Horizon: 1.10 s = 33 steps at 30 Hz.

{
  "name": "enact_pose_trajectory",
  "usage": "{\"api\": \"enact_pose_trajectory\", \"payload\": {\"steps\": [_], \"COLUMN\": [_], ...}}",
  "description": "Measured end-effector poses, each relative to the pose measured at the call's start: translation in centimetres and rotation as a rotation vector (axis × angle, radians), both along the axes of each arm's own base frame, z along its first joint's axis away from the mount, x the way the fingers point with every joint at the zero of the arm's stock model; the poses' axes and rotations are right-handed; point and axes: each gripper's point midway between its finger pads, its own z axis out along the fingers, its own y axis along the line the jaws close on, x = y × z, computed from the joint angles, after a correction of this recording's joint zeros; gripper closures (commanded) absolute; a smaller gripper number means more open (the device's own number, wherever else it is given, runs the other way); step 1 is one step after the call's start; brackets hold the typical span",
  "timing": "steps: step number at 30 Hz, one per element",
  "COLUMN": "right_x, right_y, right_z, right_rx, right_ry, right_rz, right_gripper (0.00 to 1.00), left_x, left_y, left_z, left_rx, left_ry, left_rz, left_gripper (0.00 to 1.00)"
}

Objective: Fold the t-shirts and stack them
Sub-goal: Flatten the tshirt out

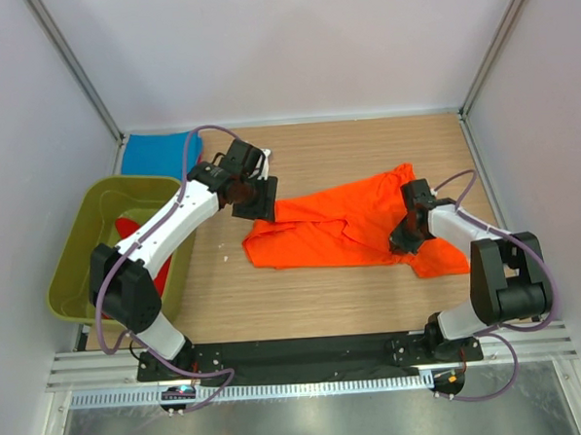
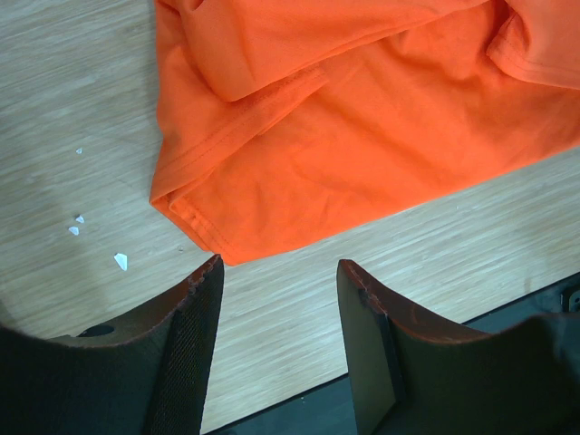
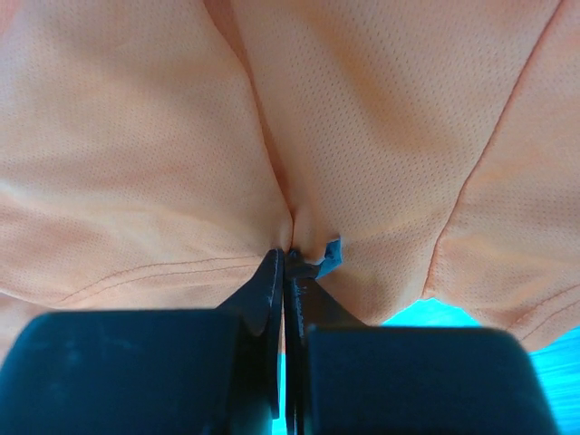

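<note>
Your right pincer is clamped on a pinch of the orange t-shirt at its near right part. The shirt lies crumpled on the desk. Your left pincer hangs just off the shirt's left corner, fingers apart and holding nothing. Left of the shirt, the olive tub holds a red t-shirt. Farther back, left of the orange shirt, lies a blue t-shirt.
</note>
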Motion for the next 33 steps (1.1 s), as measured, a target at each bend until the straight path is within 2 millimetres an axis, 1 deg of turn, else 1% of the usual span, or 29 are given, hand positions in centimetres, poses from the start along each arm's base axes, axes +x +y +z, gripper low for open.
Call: {"api": "enact_pose_trajectory", "payload": {"steps": [3,6,13,16,19,20,23,25,27,28,30,33], "right_x": [0.2,0.9,3.5,4.6,6.1,6.7,6.9,6.8,6.6,6.4,6.1,6.1], "right_y": [0.0,0.1,0.3,0.3,0.1,0.2,0.2,0.3,0.4,0.4,0.4,0.5], "right_z": [0.4,1.3,3.9,5.4,7.4,8.1,8.4,7.9,7.2,7.0,6.5,6.5], "right_rx": [0.000,0.002,0.011,0.003,-0.012,-0.012,-0.013,-0.011,-0.009,-0.008,-0.008,-0.007], "right_ry": [-0.011,-0.041,-0.123,-0.154,-0.202,-0.222,-0.231,-0.215,-0.194,-0.186,-0.172,-0.172], "right_rz": [-0.003,-0.002,0.000,0.002,0.009,0.013,0.022,0.032,0.041,0.045,0.053,0.065], "right_gripper": [0.99,0.99,0.99,0.99,0.97,0.94,0.89,0.89,0.91,0.91,0.87,0.84], "left_x": [0.0,0.0,0.0,0.1,0.1,0.1,0.0,-0.1,-0.2,-0.3,-0.3,-0.3], "left_y": [0.0,0.0,0.1,0.2,0.1,0.1,-0.2,-0.4,-0.5,-0.6,-0.6,-0.6], "left_z": [0.0,0.0,0.0,-0.1,-0.5,-0.7,-1.6,-2.1,-2.5,-2.6,-2.6,-2.6], "left_rx": [0.000,0.000,0.008,0.016,0.029,0.036,0.052,0.060,0.066,0.067,0.068,0.069], "left_ry": [0.000,0.000,-0.006,-0.010,-0.007,-0.002,0.017,0.029,0.038,0.041,0.042,0.042], "left_rz": [0.000,-0.001,-0.015,-0.013,-0.015,-0.016,-0.024,-0.030,-0.034,-0.036,-0.037,-0.037], "left_gripper": [0.45,0.44,0.43,0.43,0.44,0.43,0.44,0.44,0.44,0.44,0.43,0.44]}}
